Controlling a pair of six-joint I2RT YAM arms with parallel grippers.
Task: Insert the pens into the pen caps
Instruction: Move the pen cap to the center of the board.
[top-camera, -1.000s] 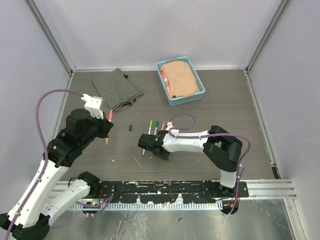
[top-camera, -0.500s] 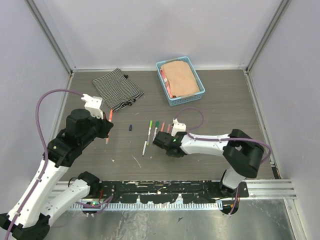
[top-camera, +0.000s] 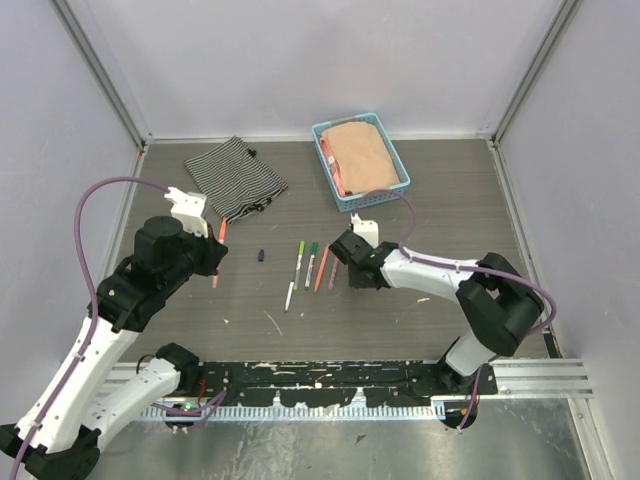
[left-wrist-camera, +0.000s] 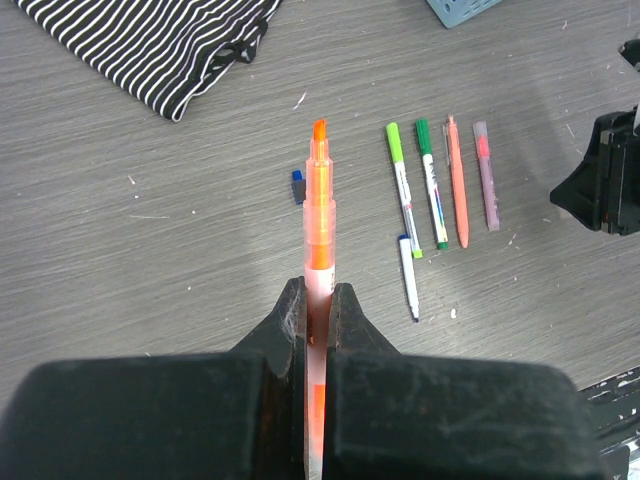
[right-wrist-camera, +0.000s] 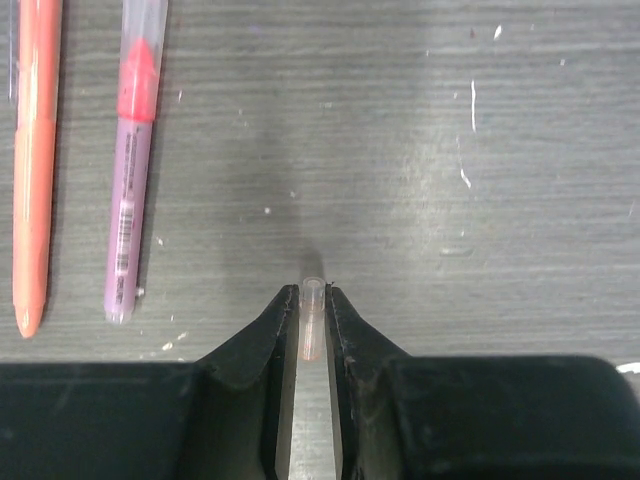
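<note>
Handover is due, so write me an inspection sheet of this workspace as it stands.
Surface: grey wood-grain table, scattered pale specks.
Job's things: uncapped orange translucent highlighter pen in the left fingers; four slim pens lying side by side, short white pen beside them; small dark blue cap lying loose; tiny clear pinkish cap between the right fingers.
Clutter: black-and-white striped cloth; light blue plastic basket holding tan cloth.
Grippers: left fingers shut on the highlighter; right fingers part open around the tiny cap.
Cables: purple cables looped over each arm.
Surroundings: plain pale walls, metal frame posts.
</note>
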